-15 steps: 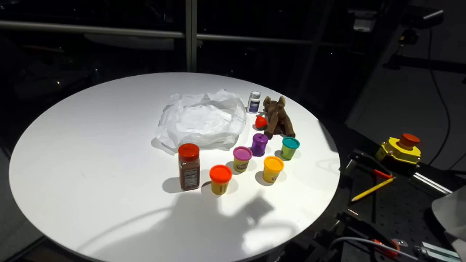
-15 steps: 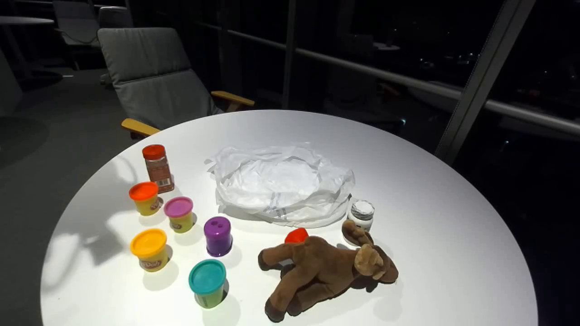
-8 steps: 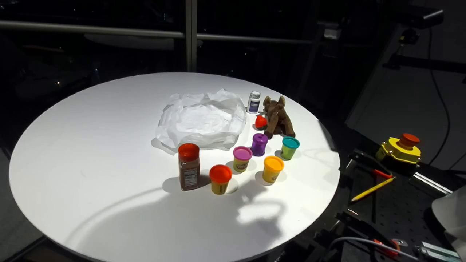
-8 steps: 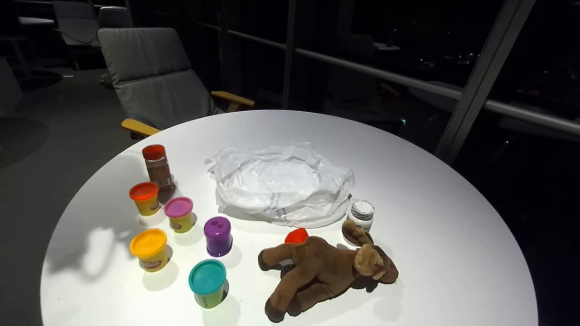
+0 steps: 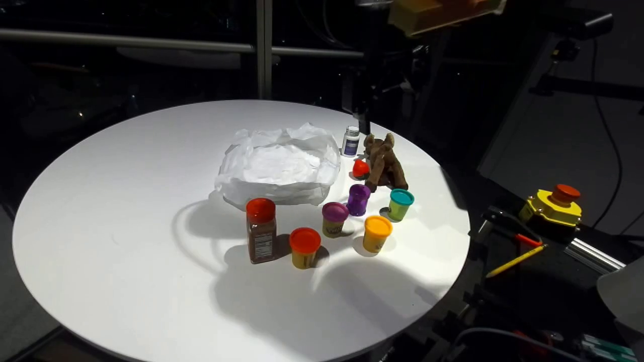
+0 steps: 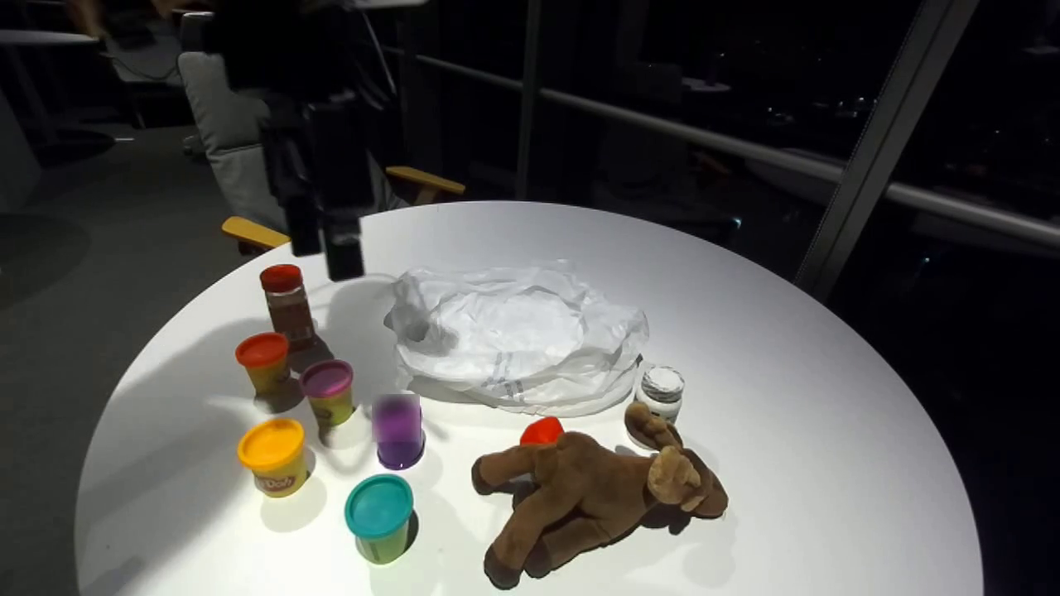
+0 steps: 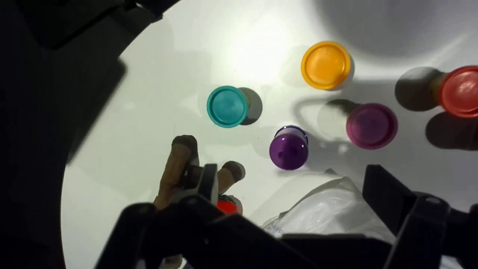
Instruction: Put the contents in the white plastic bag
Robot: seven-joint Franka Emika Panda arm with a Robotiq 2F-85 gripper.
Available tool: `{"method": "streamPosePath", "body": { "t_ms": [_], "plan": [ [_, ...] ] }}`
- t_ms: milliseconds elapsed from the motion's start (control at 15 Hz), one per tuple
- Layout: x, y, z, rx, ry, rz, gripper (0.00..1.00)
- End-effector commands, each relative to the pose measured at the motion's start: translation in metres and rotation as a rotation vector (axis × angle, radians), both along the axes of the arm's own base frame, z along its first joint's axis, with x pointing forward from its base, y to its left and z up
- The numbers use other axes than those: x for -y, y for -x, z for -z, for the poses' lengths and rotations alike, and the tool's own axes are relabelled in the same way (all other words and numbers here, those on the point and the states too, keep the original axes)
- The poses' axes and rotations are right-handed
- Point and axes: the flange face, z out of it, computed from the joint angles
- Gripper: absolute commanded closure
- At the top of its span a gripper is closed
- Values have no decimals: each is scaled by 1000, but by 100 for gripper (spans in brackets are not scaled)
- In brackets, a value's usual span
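Change noted: the gripper (image 6: 326,261), absent from both exterior views a moment ago, now hangs at the upper left of an exterior view. Tool condition: in the wrist view the jaws stand well parted with nothing between them; no item is held.

The white plastic bag (image 5: 280,168) sits above and left of frame centre on the white table (image 5: 126,226), mouth upward, no item visible inside. Outside it stand the red-lidded jar (image 5: 262,234) and orange-lidded cup (image 5: 304,249), lower centre; the mauve-lidded cup (image 5: 334,223), purple cup (image 5: 358,200), yellow-lidded cup (image 5: 377,234) and teal-lidded cup (image 5: 400,204), right of centre; the white bottle (image 5: 350,142) and brown toy animal (image 5: 385,161), above these. None has shifted.

Finding: judged to be the approach stage, bagging not begun. The intended item cannot be determined. The next move likely calls for a straight descent over one item; close-set cups could be knocked, and the flimsy bag rim snagged.
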Motion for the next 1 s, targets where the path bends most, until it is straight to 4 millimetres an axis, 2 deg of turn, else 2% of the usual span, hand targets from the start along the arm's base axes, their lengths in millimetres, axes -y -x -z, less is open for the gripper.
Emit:
{"method": "streamPosePath", "body": {
  "t_ms": [0, 200, 533, 733, 933],
  "plan": [
    [44, -62, 37, 5, 24, 137, 0],
    [84, -97, 47, 22, 31, 238, 0],
    [134, -142, 39, 75, 66, 336, 0],
    [161, -160, 39, 103, 78, 394, 0],
    [181, -167, 48, 106, 72, 457, 0]
  ]
}}
